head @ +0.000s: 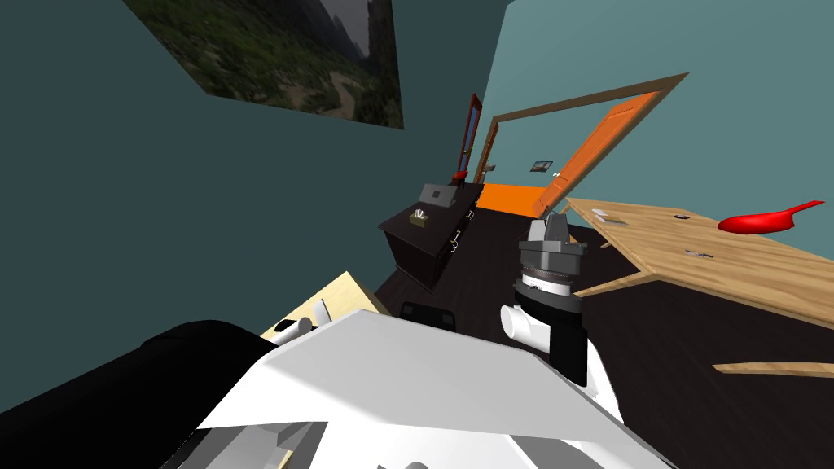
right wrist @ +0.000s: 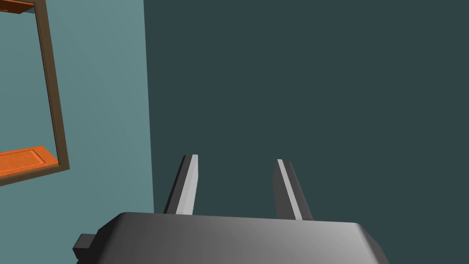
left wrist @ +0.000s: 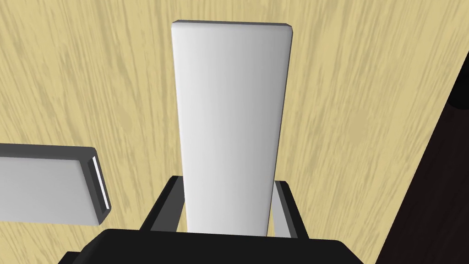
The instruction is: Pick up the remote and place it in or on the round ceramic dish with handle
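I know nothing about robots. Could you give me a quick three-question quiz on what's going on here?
1. True or false: the left hand is closed on the white remote.
2. What colour is the dish with a handle on the wooden table? A) blue B) red C) white
3. Fill in: the fingers of the right hand stand ____.

Key: 1 true; 2 B; 3 open.
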Robot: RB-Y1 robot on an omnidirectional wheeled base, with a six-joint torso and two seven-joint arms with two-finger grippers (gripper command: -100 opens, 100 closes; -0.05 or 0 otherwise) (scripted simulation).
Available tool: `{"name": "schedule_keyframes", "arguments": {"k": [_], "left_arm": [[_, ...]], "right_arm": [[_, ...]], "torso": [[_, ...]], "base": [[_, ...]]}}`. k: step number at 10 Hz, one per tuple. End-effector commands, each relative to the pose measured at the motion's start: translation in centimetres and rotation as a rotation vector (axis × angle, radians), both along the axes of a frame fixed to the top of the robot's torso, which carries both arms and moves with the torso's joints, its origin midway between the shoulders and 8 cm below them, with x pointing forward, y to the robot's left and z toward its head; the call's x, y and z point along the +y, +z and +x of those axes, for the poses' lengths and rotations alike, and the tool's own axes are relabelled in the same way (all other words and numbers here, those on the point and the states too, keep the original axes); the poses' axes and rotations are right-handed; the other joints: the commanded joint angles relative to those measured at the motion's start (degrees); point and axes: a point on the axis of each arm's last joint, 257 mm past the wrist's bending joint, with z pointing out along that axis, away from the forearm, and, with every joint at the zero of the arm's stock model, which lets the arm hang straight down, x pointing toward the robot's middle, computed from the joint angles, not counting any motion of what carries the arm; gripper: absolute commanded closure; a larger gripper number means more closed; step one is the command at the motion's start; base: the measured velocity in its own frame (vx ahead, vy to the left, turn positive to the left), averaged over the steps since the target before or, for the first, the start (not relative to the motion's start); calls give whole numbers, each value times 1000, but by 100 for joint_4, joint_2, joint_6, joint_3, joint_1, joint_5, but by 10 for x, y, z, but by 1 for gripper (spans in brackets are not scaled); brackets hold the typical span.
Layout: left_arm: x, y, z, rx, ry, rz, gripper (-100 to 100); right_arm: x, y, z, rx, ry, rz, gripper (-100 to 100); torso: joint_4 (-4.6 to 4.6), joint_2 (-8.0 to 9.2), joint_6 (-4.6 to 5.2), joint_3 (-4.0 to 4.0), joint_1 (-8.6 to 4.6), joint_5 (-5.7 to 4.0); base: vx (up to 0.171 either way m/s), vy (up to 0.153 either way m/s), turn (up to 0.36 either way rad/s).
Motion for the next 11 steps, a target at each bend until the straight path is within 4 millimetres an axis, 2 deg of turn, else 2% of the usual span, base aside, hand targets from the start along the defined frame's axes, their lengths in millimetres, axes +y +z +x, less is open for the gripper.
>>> {"name": "schedule_keyframes", "arguments": {"k": [1,3,4,5,6,8,11], "left_arm": [[6,10,-3,0,-13,2,100],[10,20,-7,1,-27,2,100],[9,16,-6,0,-21,4,100],[9,17,-6,0,-22,3,0],[29,32,2,-26,-22,40,100],[45,48,16,-74,-16,71,100],[52,64,32,-142,-1,83,100]], "right_arm": [[0,0,0,0,0,0,0],[0,0,0,0,0,0,0],[0,0,0,0,0,0,0],[0,0,0,0,0,0,0],[0,0,0,0,0,0,0],[0,0,0,0,0,0,0],[0,0,0,0,0,0,0]], "torso": [[0,0,0,0,0,0],[-4,-23,-4,-12,-17,-7],[-5,-26,-2,-15,-20,-8],[-4,-17,1,-10,-12,-4],[-2,-8,1,-5,-6,-3],[8,26,5,16,-54,-21],[15,34,10,24,-60,-26]], "base": [[46,-14,97],[77,-39,99],[29,-16,18],[5,-4,-2],[-59,-81,-88],[-109,-161,-151],[-78,-106,-186]]}}
